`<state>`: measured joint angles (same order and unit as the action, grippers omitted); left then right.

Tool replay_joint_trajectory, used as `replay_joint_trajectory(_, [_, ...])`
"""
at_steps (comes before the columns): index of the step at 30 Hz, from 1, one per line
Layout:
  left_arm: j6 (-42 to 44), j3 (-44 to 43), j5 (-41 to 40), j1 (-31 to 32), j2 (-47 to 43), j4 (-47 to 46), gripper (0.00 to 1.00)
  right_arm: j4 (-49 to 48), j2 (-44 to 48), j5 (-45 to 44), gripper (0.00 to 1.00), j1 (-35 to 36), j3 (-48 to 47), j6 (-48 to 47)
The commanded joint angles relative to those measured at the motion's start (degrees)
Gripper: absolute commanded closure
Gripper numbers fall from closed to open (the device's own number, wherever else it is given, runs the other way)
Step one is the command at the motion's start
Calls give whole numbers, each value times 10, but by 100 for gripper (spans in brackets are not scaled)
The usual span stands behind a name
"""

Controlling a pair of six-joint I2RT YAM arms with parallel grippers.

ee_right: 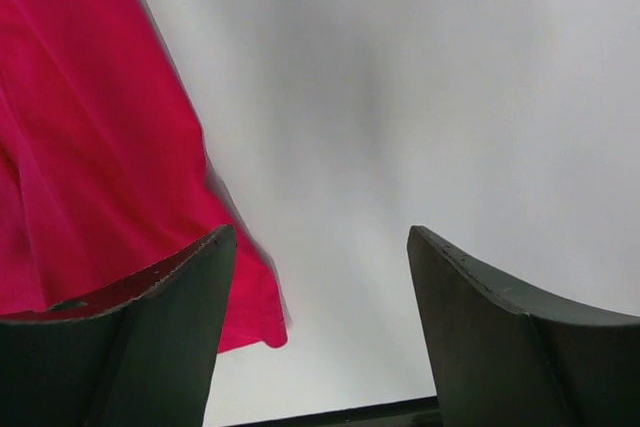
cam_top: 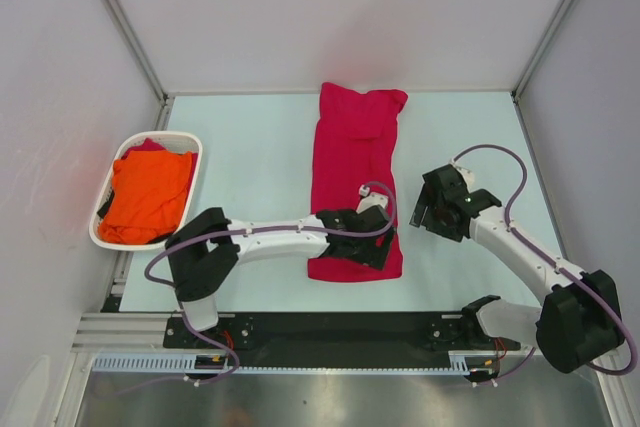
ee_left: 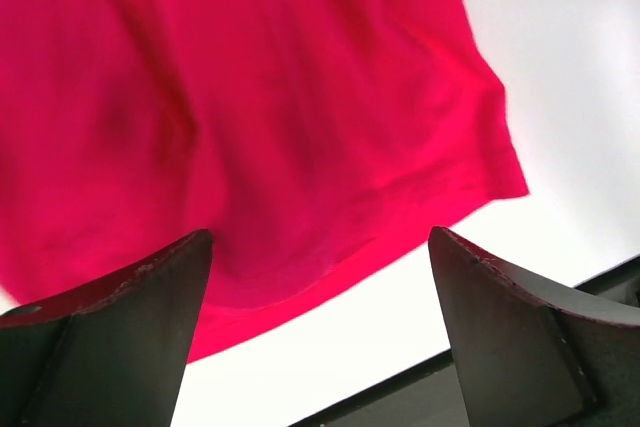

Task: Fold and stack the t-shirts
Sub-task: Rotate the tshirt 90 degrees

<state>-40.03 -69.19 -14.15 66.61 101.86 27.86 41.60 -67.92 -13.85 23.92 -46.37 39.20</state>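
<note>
Left hand (cam_top: pixel 365 247): fingers spread apart and empty, poised over the near hem of the crimson t-shirt (cam_top: pixel 355 152). The shirt lies as a long narrow strip down the middle of the counter (cam_top: pixel 250 167). Right hand (cam_top: pixel 428 215): also spread and empty, just beside the strip's right edge. The orange t-shirt (cam_top: pixel 148 197) sits crumpled in the white slatted basket (cam_top: pixel 170 135) at left. The cloth looks light, limp and matte, with soft creases. It is best pinched at the hem corners, as unsupported spans would likely sag.
</note>
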Motion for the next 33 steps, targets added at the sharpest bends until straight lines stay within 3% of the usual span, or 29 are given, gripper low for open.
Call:
replay_joint_trajectory(1, [7, -32, 32, 15, 25, -18, 5, -13, 16, 1, 25, -18, 0, -17])
replay_joint_trajectory(7, [0, -29, 35, 26, 30, -27, 8, -14, 28, 11, 26, -41, -3, -26])
replay_joint_trajectory(10, [0, -24, 33, 26, 15, -38, 15, -15, 30, 15, 26, -46, 1, -28])
replay_joint_trajectory(13, [1, -18, 40, 26, 5, -53, 48, -19, 30, 18, 26, -48, 5, -27])
replay_joint_trajectory(14, [1, -17, 45, 26, 8, -58, 71, -21, 30, 21, 26, -48, 6, -27])
replay_joint_trajectory(15, [1, -17, 49, 26, 8, -65, 84, -21, 30, 22, 26, -49, 8, -27])
replay_joint_trajectory(17, [-4, -22, 54, 26, 16, -66, 100, -21, 31, 21, 26, -49, 8, -28])
replay_joint_trajectory(26, [-28, 12, 5, 26, -53, -69, 100, -23, 39, 22, 26, -58, 17, -33])
replay_joint_trajectory(33, [-72, 108, 40, 25, -117, -185, 100, -36, 25, 35, 27, -58, 23, -33])
